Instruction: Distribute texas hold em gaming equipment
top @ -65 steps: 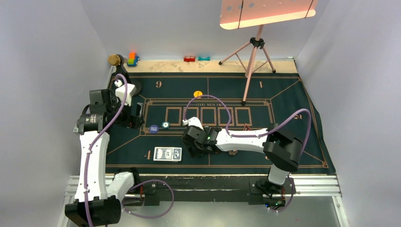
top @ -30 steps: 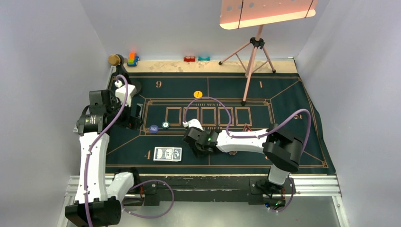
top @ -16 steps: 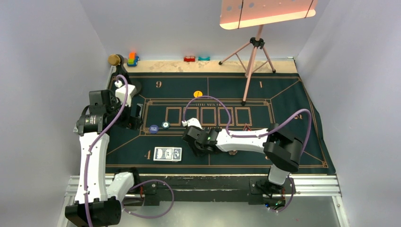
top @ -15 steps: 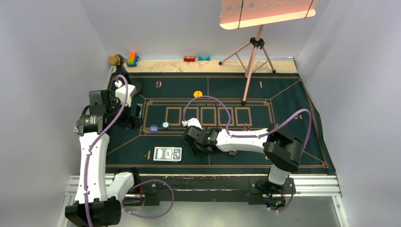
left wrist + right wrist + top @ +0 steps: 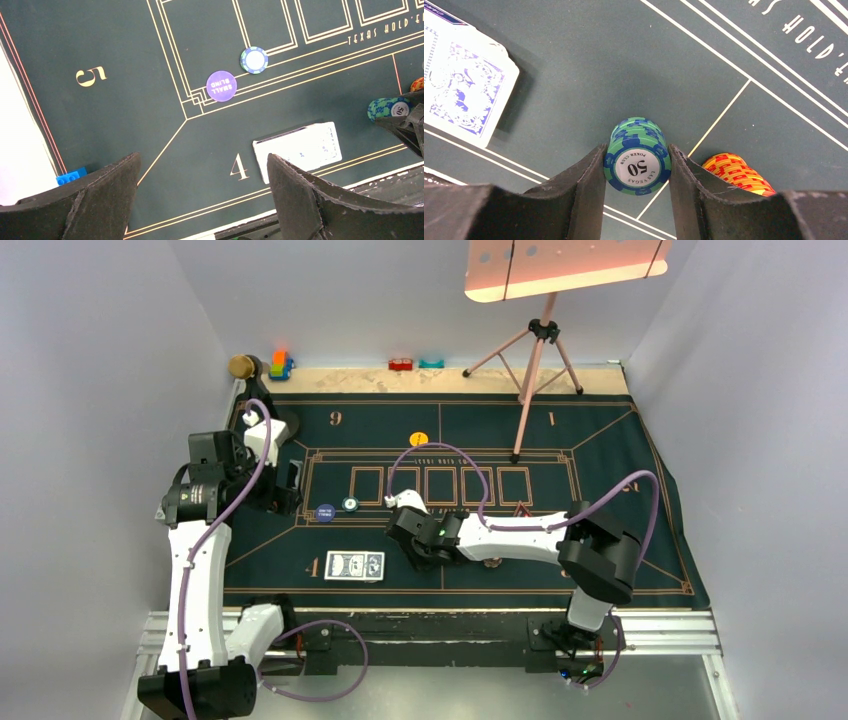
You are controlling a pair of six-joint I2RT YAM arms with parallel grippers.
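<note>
A short stack of teal round chips stood upright on the dark green felt mat, by its near edge. It sat squarely between the fingers of the right gripper, which pressed narrowly against both its sides. A stack of orange chips sat just to its right. The left gripper, spread wide and empty, hung well apart on the left.

white arms, black hands, purple cables
</note>
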